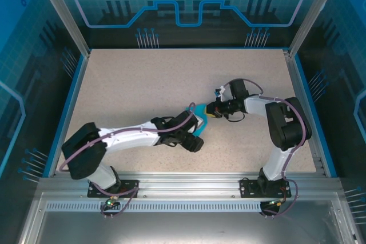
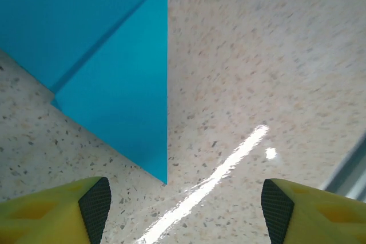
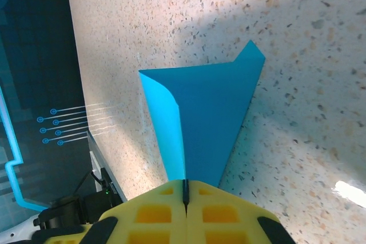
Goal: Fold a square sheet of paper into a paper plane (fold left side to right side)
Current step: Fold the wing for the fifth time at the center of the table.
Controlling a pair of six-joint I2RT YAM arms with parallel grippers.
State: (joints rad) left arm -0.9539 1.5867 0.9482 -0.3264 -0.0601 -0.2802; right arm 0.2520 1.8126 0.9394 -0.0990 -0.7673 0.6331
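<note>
1. Cyan sheet point(image 1: 198, 115) is noted from above near the middle of the speckled desk point(image 1: 126, 84), where the tips of both arms meet. The left claw point(image 1: 196, 128) is placed at its near side, and the right claw point(image 1: 213, 110) at its right end.
2. From the left wrist, the sheet point(image 2: 108, 78) is seen lying on the desk point(image 2: 257, 55), ahead and to the left of the left claw point(image 2: 186, 210). A diagonal crease is shown, and one sharp corner is pointed back toward the gap. The jaws are spread wide, and nothing is held between them.
3. From the right wrist, the right claw point(image 3: 186, 195) is seen pressed fully closed on the narrow end of the sheet point(image 3: 214, 112). The long axis is run straight away from the fingers, and one long edge is curled up.
4. Judged: the unheld side is nearer the left arm, so the fold to the right would best be made by that arm, with the pinched end used as anchor.
</note>
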